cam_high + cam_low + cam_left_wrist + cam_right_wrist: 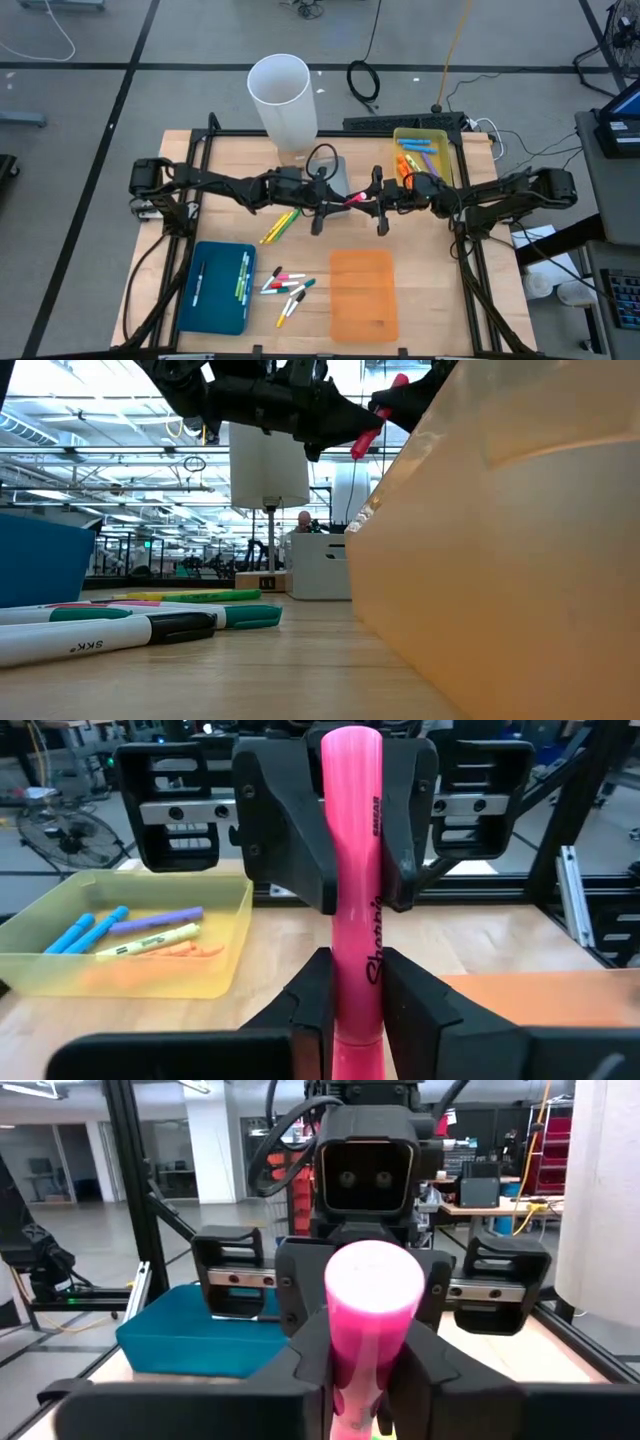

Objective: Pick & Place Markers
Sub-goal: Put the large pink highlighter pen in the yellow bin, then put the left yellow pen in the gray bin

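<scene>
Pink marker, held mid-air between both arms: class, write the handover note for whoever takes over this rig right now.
Left gripper: shut on the pink marker, above the table's middle.
Right gripper: shut on the same marker's other end; a handover is under way.
Yellow tray, far right: holds blue, purple, yellow and orange markers.
Blue tray, near left: holds two markers.
Orange tray: looks empty.
Loose on the table: two yellow markers and a green one under the left arm, and a cluster of white-bodied markers between the blue and orange trays.
Left: finish the handover, place the pink marker, then clear the loose ones.
</scene>
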